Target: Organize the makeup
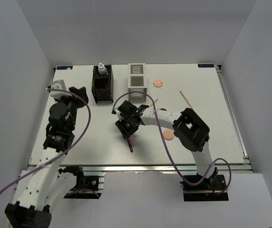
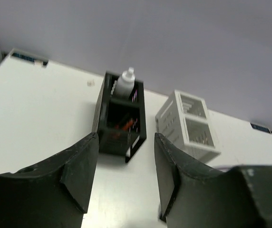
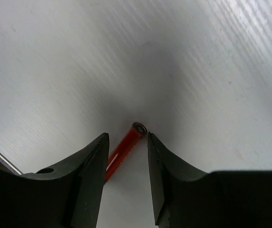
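The right gripper (image 3: pixel 127 137) hangs low over the table (image 3: pixel 198 71), fingers spread, with a slim red tube (image 3: pixel 124 148) lying between them, its dark tip just ahead. The left gripper (image 2: pixel 125 140) is spread too and holds nothing. Ahead of it stands the black slatted box (image 2: pixel 100 111), a white bottle (image 2: pixel 124 84) in its far compartment.

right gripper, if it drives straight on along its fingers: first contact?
Likely the red tube, lying on the table between the open fingers of the right gripper. The fingertips may straddle it and reach the table instead; depth is unclear from the wrist view.
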Robot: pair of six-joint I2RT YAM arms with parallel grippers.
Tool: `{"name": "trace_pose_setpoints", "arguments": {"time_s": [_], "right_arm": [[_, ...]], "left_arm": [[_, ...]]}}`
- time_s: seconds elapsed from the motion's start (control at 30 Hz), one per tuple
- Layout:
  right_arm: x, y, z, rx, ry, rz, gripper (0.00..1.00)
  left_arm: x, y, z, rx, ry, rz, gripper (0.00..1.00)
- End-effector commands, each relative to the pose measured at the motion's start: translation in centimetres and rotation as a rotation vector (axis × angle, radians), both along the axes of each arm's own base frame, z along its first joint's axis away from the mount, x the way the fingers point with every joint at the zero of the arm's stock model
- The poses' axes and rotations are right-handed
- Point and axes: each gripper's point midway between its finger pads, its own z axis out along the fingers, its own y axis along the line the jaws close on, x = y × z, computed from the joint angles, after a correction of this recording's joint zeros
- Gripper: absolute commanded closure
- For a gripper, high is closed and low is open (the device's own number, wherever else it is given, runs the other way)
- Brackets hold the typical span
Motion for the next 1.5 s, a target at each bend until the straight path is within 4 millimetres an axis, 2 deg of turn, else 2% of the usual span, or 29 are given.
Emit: {"name": "trace_pose_setpoints", "arguments": {"time_s": [0.0,0.1,0.2,0.37,0.47,0.57,0.6,0.63,0.67,0.73,0.77,0.8,0.87,0.9,0.93,1.0,1.03,1.07,1.1,1.13,1.17,1.2,1.23,1.27,1.3,1.33,1.37,1.4,1.47], "right_arm": [[-0.8,-0.8,-2.5,-0.128,0.001,-0.001,0.56],[-0.7,-0.8,-3.1,-0.177,-0.038,0.024,0.6],[-0.2,-1.8,-3.8,-0.237,-0.113,0.053,0.68],[1.2,-5.1,-5.1,-0.33,-0.259,0.115,0.95],[2.3,-5.3,-4.5,-0.31,-0.331,0.163,1.0],[2.5,-3.2,-2.4,-0.16,-0.286,0.22,1.0],[3.3,-1.2,0.1,-0.067,-0.284,0.24,1.0],[1.9,0.1,1.5,0.047,-0.192,0.323,1.0],[3.3,0.3,3.3,0.129,-0.165,0.332,1.0],[4.6,3.2,9.2,0.357,-0.174,0.427,1.0],[6.5,3.3,11.1,0.408,-0.209,0.422,1.0],[8.3,4.6,14.6,0.48,-0.289,0.441,1.0],[10.9,5.7,18.1,0.574,-0.379,0.457,1.0],[11.7,6.3,19.9,0.613,-0.419,0.467,1.0],[12.5,7.1,23.5,0.68,-0.487,0.484,1.0],[14.1,8.3,27.2,0.787,-0.599,0.495,1.0],[15.1,8.8,30.7,0.888,-0.705,0.475,1.0],[15.5,9.0,32.4,0.946,-0.761,0.459,1.0],[15.8,9.2,33.6,0.996,-0.809,0.435,1.0],[16.5,9.6,32.8,1.029,-0.798,0.377,1.0],[16.9,9.9,35.2,1.116,-0.893,0.369,1.0],[17.7,10.3,35.4,1.142,-0.897,0.329,1.0],[18.1,10.6,38.0,1.194,-0.931,0.304,1.0],[19.5,11.9,35.6,1.192,-0.872,0.261,1.0],[20.7,12.3,35.7,1.201,-0.878,0.213,1.0],[22.0,13.1,34.0,1.198,-0.865,0.174,1.0],[22.5,13.1,35.0,1.222,-0.892,0.14,1.0],[24.0,12.8,35.1,1.22,-0.928,0.052,1.0],[24.8,13.4,34.7,1.206,-0.954,0.027,1.0]], "left_arm": [[-2.7,0.4,-5.8,-0.076,0.177,0.01,0.4],[-5.0,0.1,-8.5,-0.15,0.259,-0.008,0.38],[-6.0,-0.4,-9.8,-0.218,0.305,-0.025,0.37],[-6.7,-0.4,-10.6,-0.254,0.306,-0.023,0.37],[-6.9,-0.5,-11.1,-0.254,0.319,-0.027,0.37],[-7.0,-0.9,-11.7,-0.265,0.336,-0.045,0.37],[-7.1,-1.0,-11.9,-0.277,0.337,-0.052,0.37],[-7.1,-1.3,-12.3,-0.282,0.348,-0.063,0.37],[-7.2,-1.4,-12.7,-0.292,0.354,-0.067,0.37],[-7.2,-1.9,-13.1,-0.318,0.361,-0.09,0.37],[-7.5,-2.7,-14.4,-0.329,0.393,-0.122,0.37],[-7.5,-3.1,-14.7,-0.352,0.399,-0.139,0.37],[-7.7,-4.1,-16.3,-0.386,0.435,-0.182,0.37],[-7.8,-4.3,-16.7,-0.397,0.444,-0.19,0.37],[-7.8,-4.4,-17.0,-0.407,0.448,-0.194,0.37],[-7.8,-4.7,-17.5,-0.425,0.45,-0.203,0.37],[-7.9,-4.8,-17.5,-0.431,0.446,-0.206,0.37],[-7.8,-4.8,-17.6,-0.436,0.444,-0.208,0.37],[-7.8,-4.8,-17.8,-0.435,0.449,-0.207,0.37],[-7.7,-4.8,-17.9,-0.435,0.451,-0.204,0.37],[-7.7,-4.8,-18.0,-0.431,0.454,-0.205,0.37],[-7.8,-5.4,-17.9,-0.433,0.464,-0.236,0.37],[-7.8,-5.5,-18.0,-0.432,0.468,-0.24,0.37],[-7.7,-5.5,-18.1,-0.427,0.474,-0.241,0.37],[-7.7,-5.6,-18.0,-0.426,0.475,-0.246,0.37],[-7.7,-5.6,-18.0,-0.425,0.476,-0.249,0.37],[-7.6,-5.7,-18.0,-0.424,0.478,-0.253,0.37],[-7.6,-5.7,-18.0,-0.424,0.478,-0.253,0.37],[-7.7,-5.8,-18.1,-0.426,0.482,-0.255,0.37]]}}
